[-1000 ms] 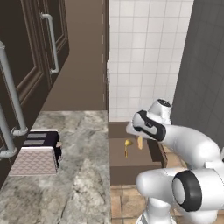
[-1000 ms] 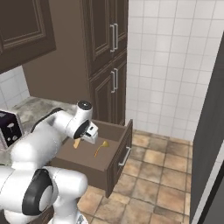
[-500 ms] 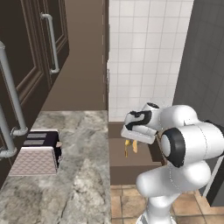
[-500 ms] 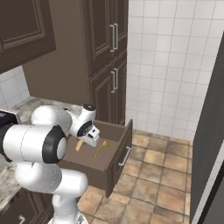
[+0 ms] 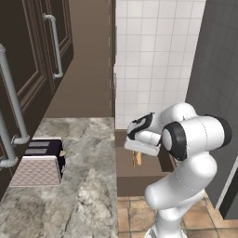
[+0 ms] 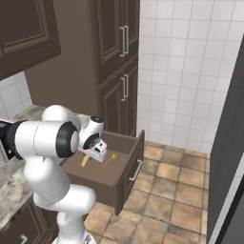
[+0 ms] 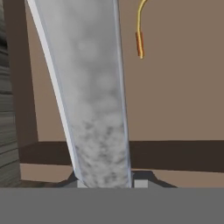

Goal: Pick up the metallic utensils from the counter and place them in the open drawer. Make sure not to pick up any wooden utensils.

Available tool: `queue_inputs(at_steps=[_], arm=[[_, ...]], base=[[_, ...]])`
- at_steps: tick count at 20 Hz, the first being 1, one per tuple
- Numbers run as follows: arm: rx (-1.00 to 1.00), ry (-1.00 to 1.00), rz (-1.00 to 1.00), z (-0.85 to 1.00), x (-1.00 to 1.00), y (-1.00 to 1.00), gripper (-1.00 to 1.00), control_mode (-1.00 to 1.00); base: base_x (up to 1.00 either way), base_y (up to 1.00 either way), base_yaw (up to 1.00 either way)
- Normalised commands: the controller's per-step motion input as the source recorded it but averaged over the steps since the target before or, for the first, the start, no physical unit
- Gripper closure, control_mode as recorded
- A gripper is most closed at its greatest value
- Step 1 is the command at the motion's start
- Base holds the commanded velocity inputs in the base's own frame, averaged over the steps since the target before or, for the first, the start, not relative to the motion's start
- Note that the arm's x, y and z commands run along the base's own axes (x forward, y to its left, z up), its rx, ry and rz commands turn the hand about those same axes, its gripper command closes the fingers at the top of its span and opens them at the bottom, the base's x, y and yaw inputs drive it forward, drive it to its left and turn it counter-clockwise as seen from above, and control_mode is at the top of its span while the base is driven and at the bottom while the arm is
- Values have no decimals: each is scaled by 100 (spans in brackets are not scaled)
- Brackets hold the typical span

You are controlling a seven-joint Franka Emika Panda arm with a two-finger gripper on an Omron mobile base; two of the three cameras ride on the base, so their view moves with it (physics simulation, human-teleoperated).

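- My gripper (image 7: 109, 181) is pinching a flat grey utensil (image 7: 94, 87); in the hand view the long grey strip rises from between the two finger tips, which press on its sides.
- In the right base view the gripper (image 6: 97, 147) hangs over the open drawer (image 6: 136, 157), just above its floor, so the grey utensil is held inside the drawer's outline and not yet let go.
- The golden utensil (image 6: 110, 159) already lies on the drawer floor, a little to one side of my hand; I count that one as done.
- A small tan-orange sliver (image 6: 86, 159) shows just beside the gripper. I cannot tell whether it is the tip of what I hold or a separate thing.
- On the stretch of counter (image 5: 83, 186) I can see, there is a toaster (image 5: 39, 162).
- My judgement: the task is near its end. What is left is to spread the fingers, drop the grey utensil beside the golden one, and lift clear.
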Motion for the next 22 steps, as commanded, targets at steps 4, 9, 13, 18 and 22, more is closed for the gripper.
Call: queue_inputs(at_steps=[4, 9, 13, 18, 22], arm=[[0, 0, 0, -21, 8, 8, 100, -100], [0, 0, 0, -14, 25, 1, 100, -100], [0, 0, 0, -17, 27, 0, 100, -100], [0, 3, 0, -21, 26, 0, 100, -100], [0, 3, 0, -29, 35, 0, 100, -100]], base=[[0, 0, 0], [0, 0, 0], [0, 0, 0], [0, 0, 0], [0, 0, 0]])
